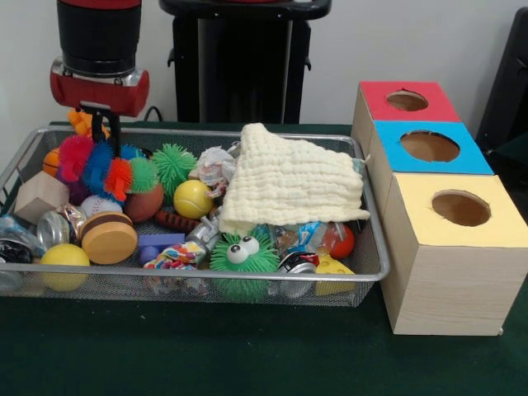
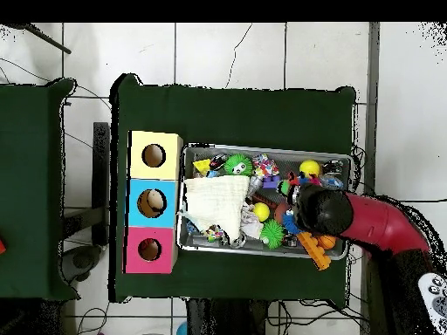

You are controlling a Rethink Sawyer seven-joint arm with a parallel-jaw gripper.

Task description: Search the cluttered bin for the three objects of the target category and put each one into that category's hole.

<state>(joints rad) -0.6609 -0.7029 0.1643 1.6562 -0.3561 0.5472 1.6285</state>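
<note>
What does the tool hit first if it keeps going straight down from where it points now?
Most likely the pile of toys at the robot-side end of the bin. In the front view the tool hangs just above it, pointing down and holding a multicolored fuzzy toy. The orange toy behind could be closer; depth is unclear.

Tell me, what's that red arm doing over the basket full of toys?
The robot arm's pincer hangs over one end of the bin, holding a fuzzy multicoloured toy. The bin is crammed with balls, spiky toys and a cream cloth covering part of the pile. Beside it stands a wooden box with three holes; the hole ringed in red looks empty from here.
</note>
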